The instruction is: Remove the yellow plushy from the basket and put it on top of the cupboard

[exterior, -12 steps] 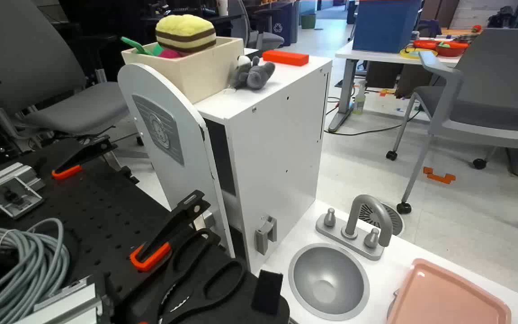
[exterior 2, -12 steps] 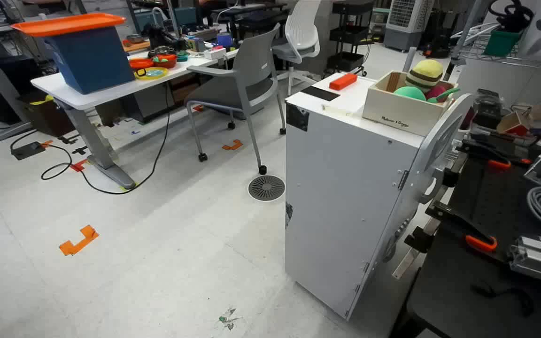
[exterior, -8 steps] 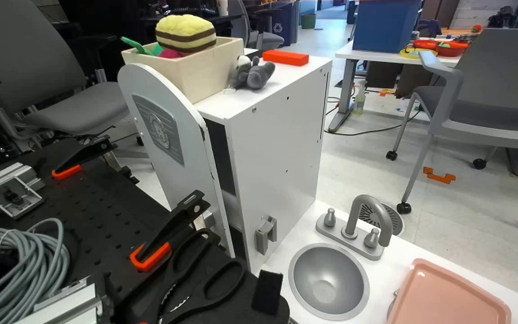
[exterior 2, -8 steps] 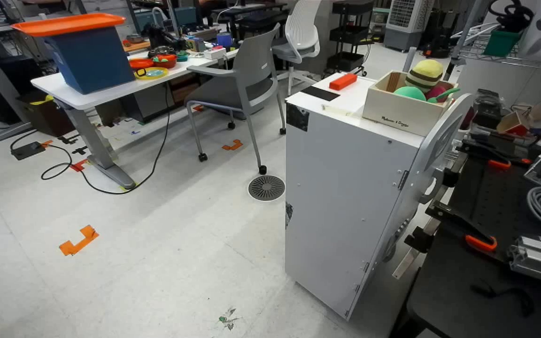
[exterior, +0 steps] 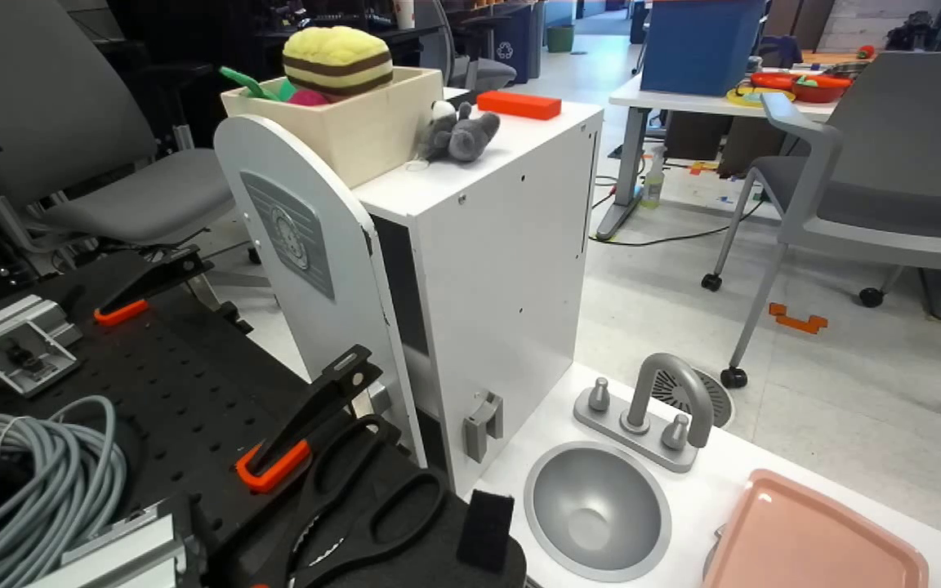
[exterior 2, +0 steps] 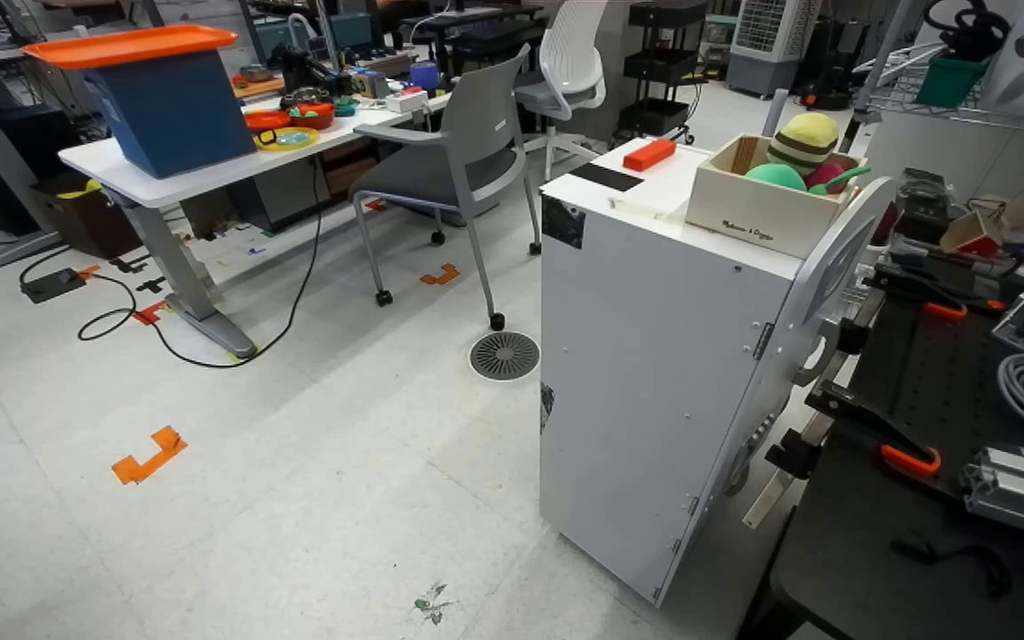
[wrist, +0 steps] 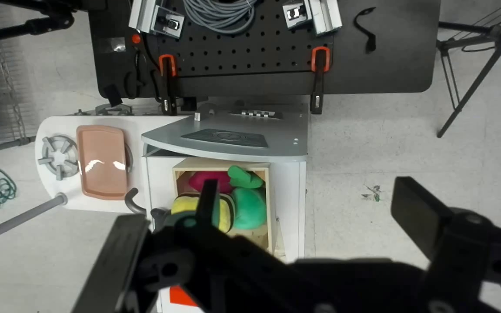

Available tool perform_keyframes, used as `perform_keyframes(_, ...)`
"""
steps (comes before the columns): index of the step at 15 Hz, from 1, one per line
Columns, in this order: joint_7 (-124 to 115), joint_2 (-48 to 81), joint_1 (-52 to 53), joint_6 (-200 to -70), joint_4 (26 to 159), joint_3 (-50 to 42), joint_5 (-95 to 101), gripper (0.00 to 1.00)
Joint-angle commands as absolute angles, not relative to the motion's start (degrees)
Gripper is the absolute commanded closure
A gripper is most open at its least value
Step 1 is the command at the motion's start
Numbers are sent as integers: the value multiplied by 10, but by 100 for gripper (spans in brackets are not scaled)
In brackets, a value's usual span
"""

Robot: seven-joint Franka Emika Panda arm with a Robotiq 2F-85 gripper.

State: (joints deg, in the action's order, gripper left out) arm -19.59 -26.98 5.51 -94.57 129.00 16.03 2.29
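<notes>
The yellow plushy (exterior: 338, 61) with brown stripes sits in the beige basket (exterior: 381, 135), rising above its rim. The plushy (exterior 2: 804, 142) and basket (exterior 2: 756, 213) also show in an exterior view. The basket stands on top of the white cupboard (exterior: 495, 269), also seen in an exterior view (exterior 2: 654, 382). My gripper (wrist: 308, 193) shows only in the wrist view, open with nothing between its fingers. It is above the cupboard (wrist: 289, 204), its left finger hiding part of the plushy (wrist: 225, 214) in the basket (wrist: 220, 164). The right finger is over the floor.
Green (wrist: 249, 208) and pink (wrist: 210, 180) soft items share the basket. A grey toy (exterior: 466, 135) and red block (exterior: 519, 104) lie on the cupboard top. The cupboard's raised front panel (exterior: 291, 220) borders the basket. A black table (wrist: 250, 84) with clamps (wrist: 318, 87) stands alongside.
</notes>
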Motion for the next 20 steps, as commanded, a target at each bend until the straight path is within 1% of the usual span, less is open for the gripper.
perform_keyframes(1, -251, -245, 49, -945, 1243, 142, -18, 0)
perform_keyframes(6, -306, -208, 29, -916, 1105, 114, -79, 0)
perform_keyframes(11, -382, -165, 3, -931, 988, 86, -126, 0)
perform_keyframes(13, -420, -161, -4, -945, 973, 76, -140, 0)
perform_keyframes(20, -528, -172, -22, -941, 998, 58, -125, 0)
